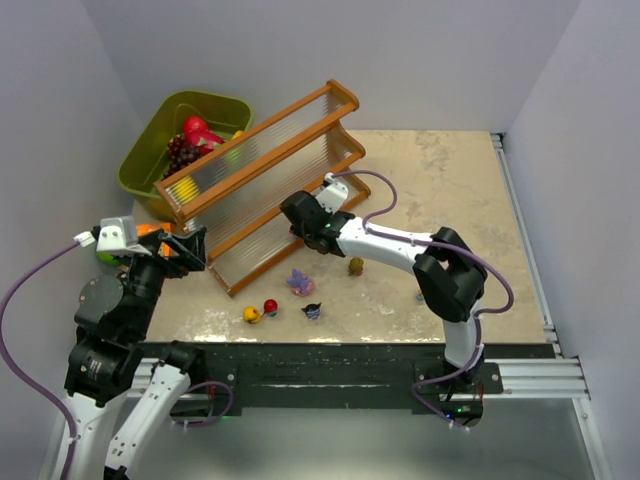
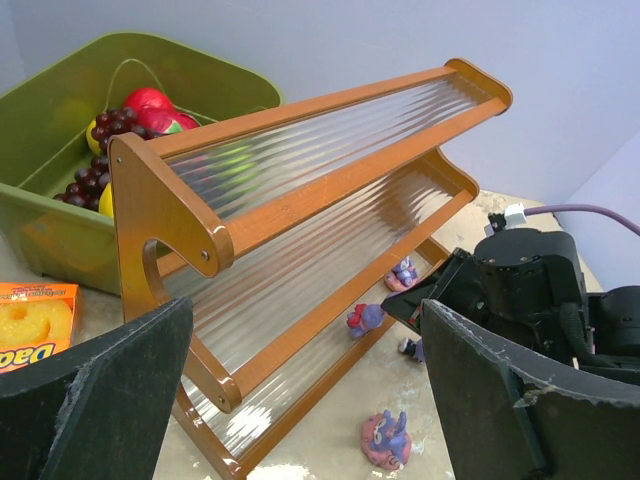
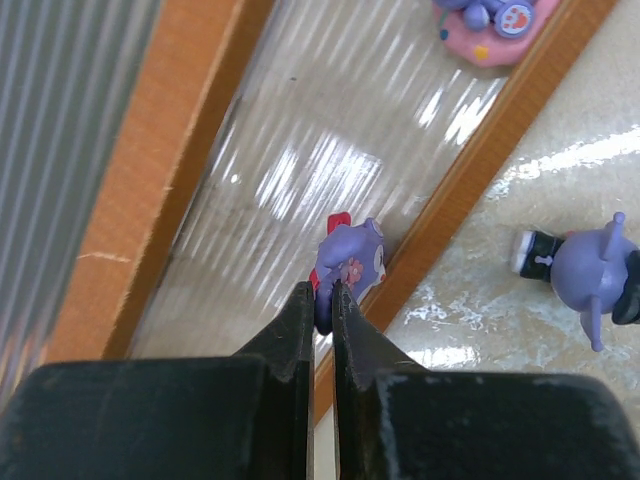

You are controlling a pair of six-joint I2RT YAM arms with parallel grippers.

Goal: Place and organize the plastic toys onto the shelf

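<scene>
The shelf (image 1: 255, 165) stands at an angle at the back left; it also shows in the left wrist view (image 2: 160, 210). My right gripper (image 3: 318, 300) is shut on a purple figurine with a red back (image 3: 352, 255), holding it on the lowest tier by the front rail (image 3: 470, 175). A pink and purple toy (image 3: 495, 25) lies further along that tier. On the table lie a purple and pink toy (image 1: 299, 283), an olive one (image 1: 356, 266), a yellow one (image 1: 252, 315), a red one (image 1: 270, 307) and a dark blue one (image 1: 312, 311). My left gripper (image 2: 310, 400) is open and empty, near the shelf's left end.
An olive-green bin (image 1: 150, 160) with red fruit and grapes stands behind the shelf. An orange packet (image 2: 30, 325) and a green ball (image 1: 103, 257) lie at the left edge. Another purple figurine (image 3: 585, 275) lies on the table just outside the shelf's front rail.
</scene>
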